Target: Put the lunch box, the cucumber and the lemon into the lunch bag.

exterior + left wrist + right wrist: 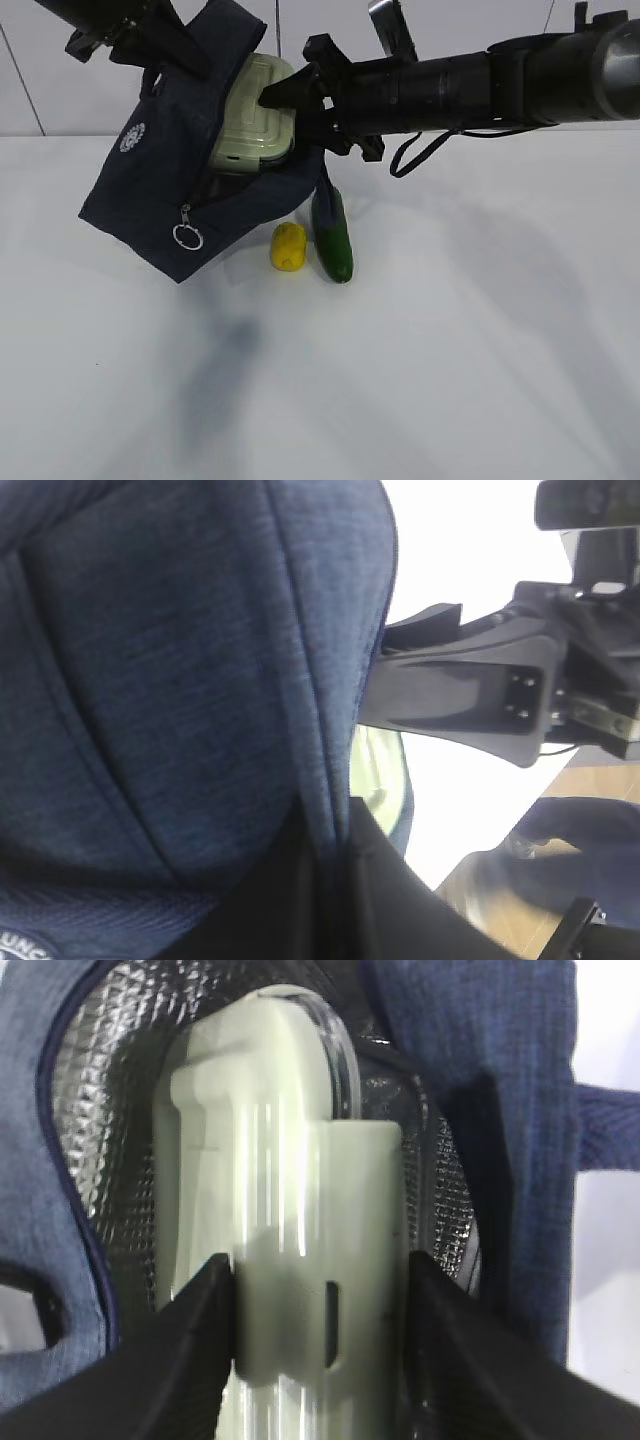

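The navy lunch bag (160, 190) is lifted and tilted, its mouth facing right. My left gripper (190, 55) is shut on the bag's upper fabric (200, 680). My right gripper (275, 97) is shut on the sage-lidded lunch box (255, 115), which sits partway inside the bag's mouth. In the right wrist view the fingers (200, 1330) clamp the box (280, 1210) against the silver lining (100, 1110). The yellow lemon (288, 246) and the dark green cucumber (331, 235) lie on the table just below the bag.
The white table (450, 350) stretches out in front and to the right. The bag's ring zipper pull (187, 236) hangs at its lower front. A loose strap (415, 150) hangs under my right arm.
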Available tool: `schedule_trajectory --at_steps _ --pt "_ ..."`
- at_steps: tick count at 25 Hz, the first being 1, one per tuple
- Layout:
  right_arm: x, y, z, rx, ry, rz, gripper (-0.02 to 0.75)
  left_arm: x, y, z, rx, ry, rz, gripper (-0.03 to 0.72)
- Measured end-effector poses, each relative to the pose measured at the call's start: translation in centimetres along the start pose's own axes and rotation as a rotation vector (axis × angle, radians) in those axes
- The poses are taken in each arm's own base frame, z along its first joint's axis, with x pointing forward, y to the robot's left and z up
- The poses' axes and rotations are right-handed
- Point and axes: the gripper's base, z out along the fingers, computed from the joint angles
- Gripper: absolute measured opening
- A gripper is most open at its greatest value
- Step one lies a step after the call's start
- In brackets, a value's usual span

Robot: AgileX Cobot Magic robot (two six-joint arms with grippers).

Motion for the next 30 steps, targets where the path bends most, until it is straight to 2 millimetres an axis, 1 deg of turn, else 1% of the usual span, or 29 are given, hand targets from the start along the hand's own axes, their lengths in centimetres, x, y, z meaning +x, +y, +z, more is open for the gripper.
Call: schedule_trajectory --at_steps 3,7,9,12,14,18,21,30 --pt "0.1 -1.1 1.4 -0.029 0.017 0.026 0.384 -0.1 0.5 0.4 -0.01 0.001 -0.005 0.007" --pt "0.6 -2.2 4.1 -0.051 0.052 0.026 0.384 -0.2 1.5 1.2 -0.049 0.005 -0.005 0.006" --pt "0.9 -2.4 5.2 -0.064 0.068 0.018 0.384 -0.3 2.0 1.7 -0.063 0.004 -0.01 0.006" --pt "1.4 -3.2 6.5 -0.074 0.089 0.02 0.384 -0.4 3.0 2.6 -0.072 0.007 -0.027 0.006" --pt "1.8 -4.1 7.2 -0.07 0.102 0.032 0.384 -0.3 3.6 3.3 -0.075 0.019 -0.039 0.006" --pt "2.6 -6.1 8.1 -0.057 0.126 0.059 0.384 -0.3 4.6 4.4 -0.084 0.032 -0.056 0.006" --pt "3.1 -7.2 8.5 -0.046 0.136 0.082 0.384 -0.2 5.2 5.0 -0.086 0.04 -0.066 0.006" --pt "3.3 -7.2 8.8 -0.046 0.138 0.083 0.384 -0.2 5.5 5.3 -0.096 0.042 -0.067 0.006"
